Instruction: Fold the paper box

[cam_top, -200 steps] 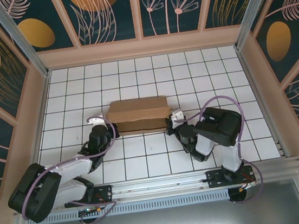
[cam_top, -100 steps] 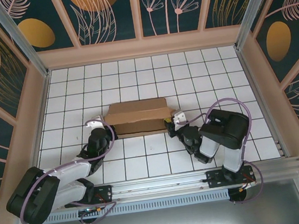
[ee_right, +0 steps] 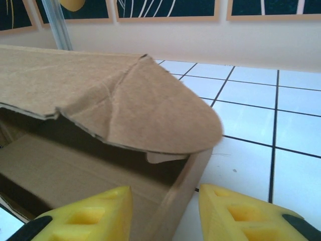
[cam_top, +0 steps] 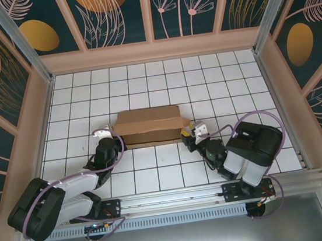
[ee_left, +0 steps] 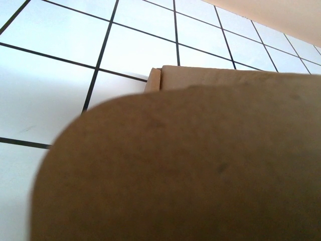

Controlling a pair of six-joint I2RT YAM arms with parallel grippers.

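Where dark floral wall panels enclose the white tiled worktop, the shallow brown corrugated cardboard paper box lies at centre. The left claw, closed tight, meets its 9 o'clock end. The right claw, partly spread, straddles the 3 o'clock end wall. The left arm and right arm reach low from 6 o'clock.

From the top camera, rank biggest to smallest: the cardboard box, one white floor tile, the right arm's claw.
Largest: the paper box, spanning several tiles.
The right gripper and a floor tile look about alike; the gripper sits nearer the camera, so unranked.
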